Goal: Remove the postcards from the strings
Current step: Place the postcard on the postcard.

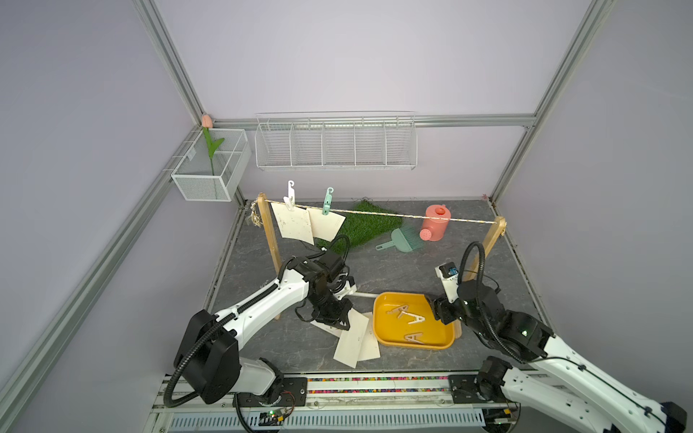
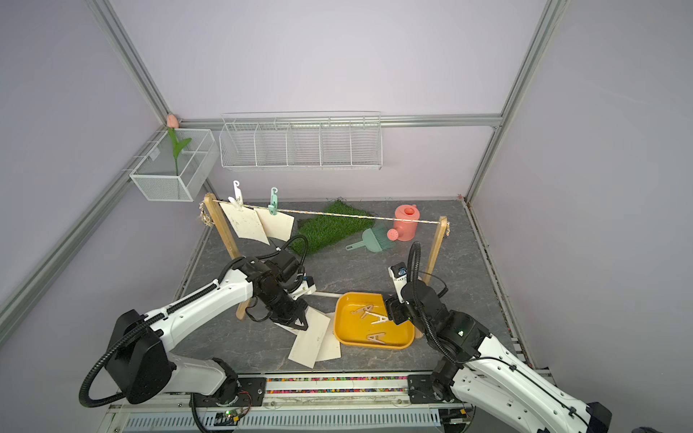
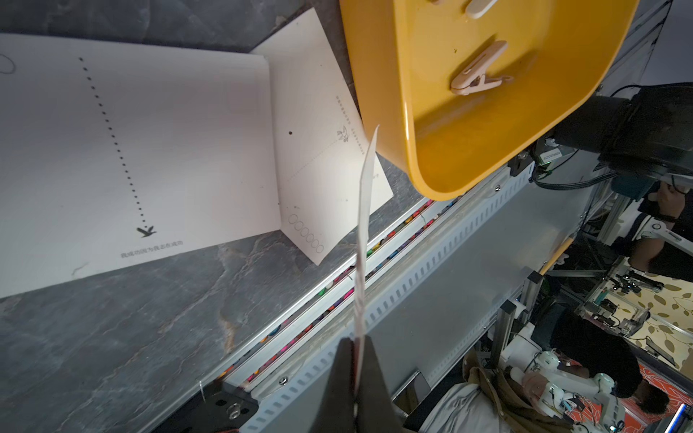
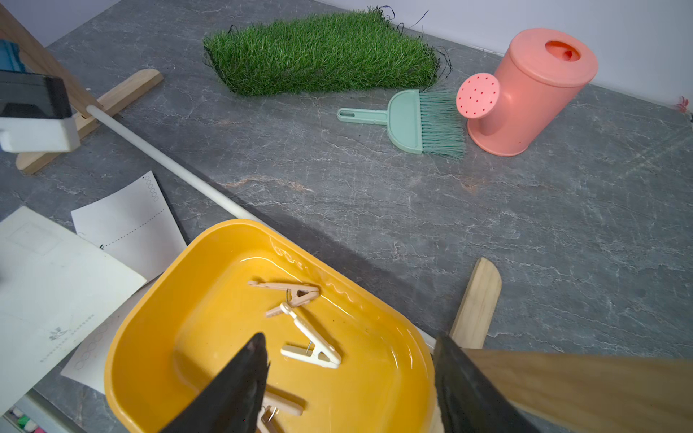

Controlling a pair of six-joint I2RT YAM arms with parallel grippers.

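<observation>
Postcard (image 3: pixel 365 210) pinched edge-on in the left pincer (image 3: pixel 358 343), low over the loose cards (image 1: pixel 356 345) on the desk (image 1: pixel 393 270).

The left pincer is clamped narrow on the card's edge, apparently to lay it on that pile beside the yellow tray (image 4: pixel 157 337). The right pincer (image 4: pixel 350 339) hangs part-open with nothing between its jaws, above the tray where three clothespins (image 4: pixel 311 345) lie. Two postcards (image 1: pixel 294 225) hang pegged at the upper-left end of the string (image 1: pixel 412 216), likely next.
</observation>
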